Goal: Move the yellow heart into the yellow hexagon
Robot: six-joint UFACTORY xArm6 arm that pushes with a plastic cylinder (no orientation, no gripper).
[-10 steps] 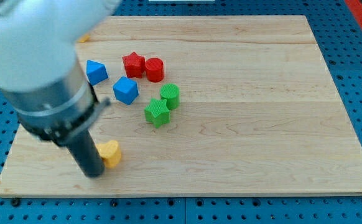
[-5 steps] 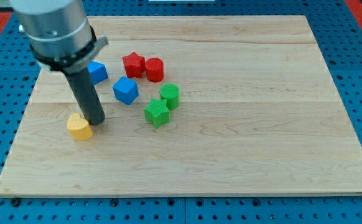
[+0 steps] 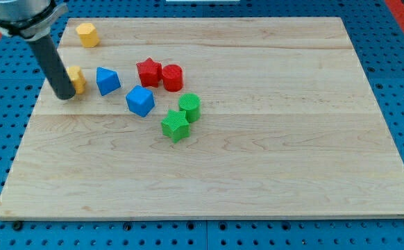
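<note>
The yellow heart (image 3: 78, 78) lies near the board's left edge, partly hidden behind my rod. My tip (image 3: 64, 96) rests on the board at the heart's lower left, touching it. The yellow hexagon (image 3: 87, 34) sits at the board's top left corner, above the heart with a gap between them.
A blue block (image 3: 107, 80) lies just right of the heart. A blue cube (image 3: 140, 101), a red star (image 3: 148, 71), a red cylinder (image 3: 172, 77), a green cylinder (image 3: 189, 107) and a green star (image 3: 175, 126) cluster further right. The board's left edge (image 3: 35, 111) is close to my tip.
The yellow heart has been pushed from the board's lower left up towards the view's top. My rod moved up and left with it. The hexagon has come into view.
</note>
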